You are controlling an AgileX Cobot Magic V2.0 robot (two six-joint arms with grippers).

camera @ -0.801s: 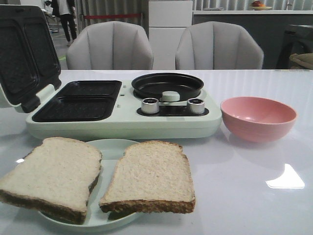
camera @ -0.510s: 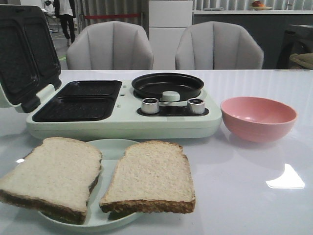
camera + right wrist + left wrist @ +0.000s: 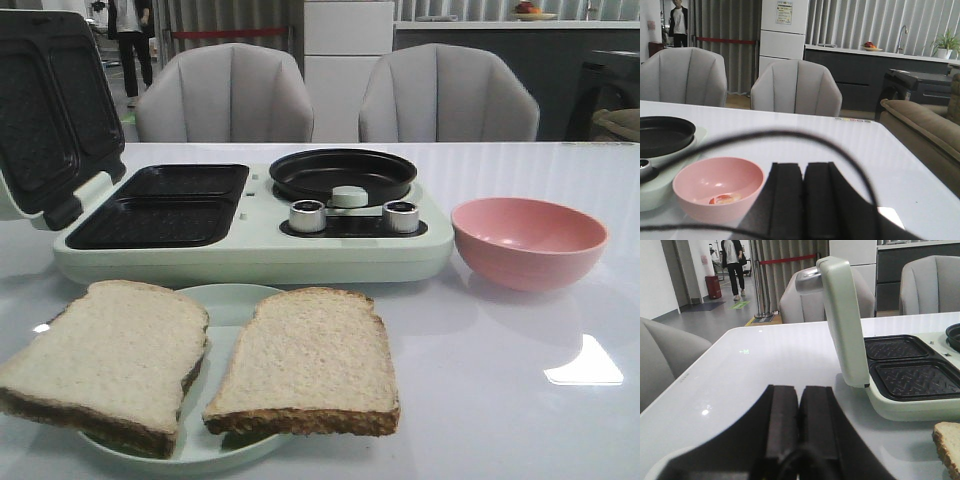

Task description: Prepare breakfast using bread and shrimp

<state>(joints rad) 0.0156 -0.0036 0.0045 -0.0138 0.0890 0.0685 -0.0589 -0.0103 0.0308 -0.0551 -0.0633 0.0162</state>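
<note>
- Left gripper (image 3: 798, 427), black fingers pressed together with nothing between, low centre of the left wrist view.
- Right gripper (image 3: 803, 200), black fingers likewise pressed together, bottom centre of the right wrist view.
- Two pale wheat bread slices (image 3: 305, 362) with brown crust, flat on a round pale green plate (image 3: 228, 302), lower left of the front view.
- Small pink-orange shrimp pieces (image 3: 722, 199) inside a round pink bowl (image 3: 528, 243), right of a pale green breakfast maker (image 3: 250, 255) with lid raised.

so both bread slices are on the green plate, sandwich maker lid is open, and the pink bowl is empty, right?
Not quite. The pink bowl isn't empty: the right wrist view shows a few small orange-and-white shrimp pieces at its bottom, hidden behind the rim in the front view. The rest holds: both bread slices lie on the green plate, and the sandwich maker lid is open.
</note>
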